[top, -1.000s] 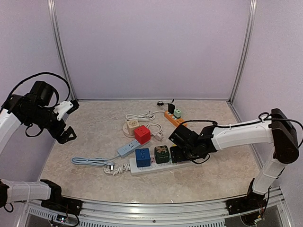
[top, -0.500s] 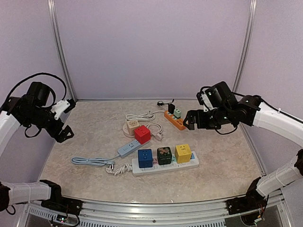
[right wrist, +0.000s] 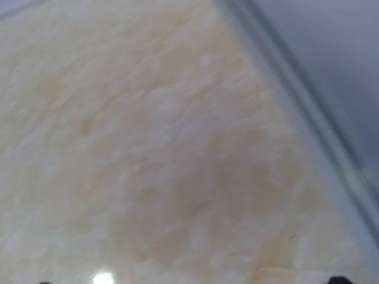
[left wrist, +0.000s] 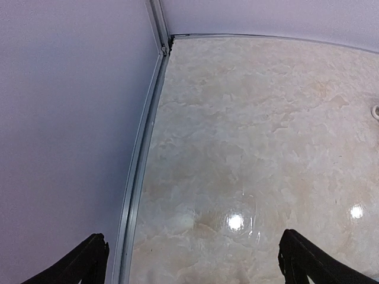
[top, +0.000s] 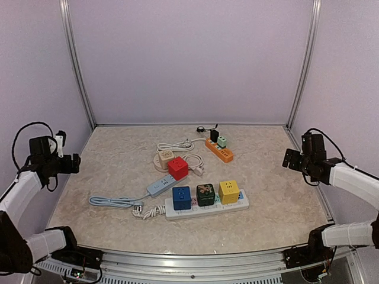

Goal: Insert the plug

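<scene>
Clutter holds the middle of the table: a white power strip topped by cube plugs, with a red cube, loose cables and an orange strip behind. Both flanks lie open.

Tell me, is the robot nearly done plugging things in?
Looks nearly done. The blue cube plug, green cube plug and yellow cube plug sit on the white power strip. Nothing is in hand: left claw and right claw hang open and empty at the sides. A red cube plug lies off that strip; whether it goes in too, I cannot tell.
</scene>
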Tool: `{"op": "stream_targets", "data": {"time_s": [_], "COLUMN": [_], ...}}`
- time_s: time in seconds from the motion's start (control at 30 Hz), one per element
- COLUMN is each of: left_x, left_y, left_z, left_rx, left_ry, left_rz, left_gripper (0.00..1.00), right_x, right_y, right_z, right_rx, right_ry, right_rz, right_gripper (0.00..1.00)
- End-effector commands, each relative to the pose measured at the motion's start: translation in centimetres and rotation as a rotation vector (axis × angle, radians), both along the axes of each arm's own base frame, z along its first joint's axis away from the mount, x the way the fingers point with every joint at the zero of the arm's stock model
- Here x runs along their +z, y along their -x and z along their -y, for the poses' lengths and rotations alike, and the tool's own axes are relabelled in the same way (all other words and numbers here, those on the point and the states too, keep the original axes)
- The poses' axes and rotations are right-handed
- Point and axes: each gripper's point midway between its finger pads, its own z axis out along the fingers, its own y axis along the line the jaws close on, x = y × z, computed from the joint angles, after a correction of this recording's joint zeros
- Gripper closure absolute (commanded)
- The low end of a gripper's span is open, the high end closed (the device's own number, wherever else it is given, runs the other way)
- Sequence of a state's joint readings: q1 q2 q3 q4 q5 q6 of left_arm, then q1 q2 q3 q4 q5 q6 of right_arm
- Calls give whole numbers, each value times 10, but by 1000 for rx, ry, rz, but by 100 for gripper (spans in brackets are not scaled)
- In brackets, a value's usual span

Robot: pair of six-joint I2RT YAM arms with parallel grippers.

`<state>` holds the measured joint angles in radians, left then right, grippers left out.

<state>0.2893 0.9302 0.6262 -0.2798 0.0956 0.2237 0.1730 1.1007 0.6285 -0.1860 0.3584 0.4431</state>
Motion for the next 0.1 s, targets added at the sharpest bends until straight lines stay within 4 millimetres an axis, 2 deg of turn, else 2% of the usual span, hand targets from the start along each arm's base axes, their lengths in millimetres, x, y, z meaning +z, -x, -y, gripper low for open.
{"op": "stream_targets", "data": {"time_s": [0.0, 0.07], "left_x": [30, 21], "left_y": [-23, -24], "left_z": [-13, -11], "left_rx": [96, 93], "left_ry": [53, 72], "left_rz": [288, 300], "left_gripper": [1, 1], "right_x": [26, 19], "right_y": [-6, -4], "right_z": [21, 20], "right_rx": [-114, -103], "right_ry": [45, 50], "right_rz": [184, 188], "right_gripper": [0, 0]}}
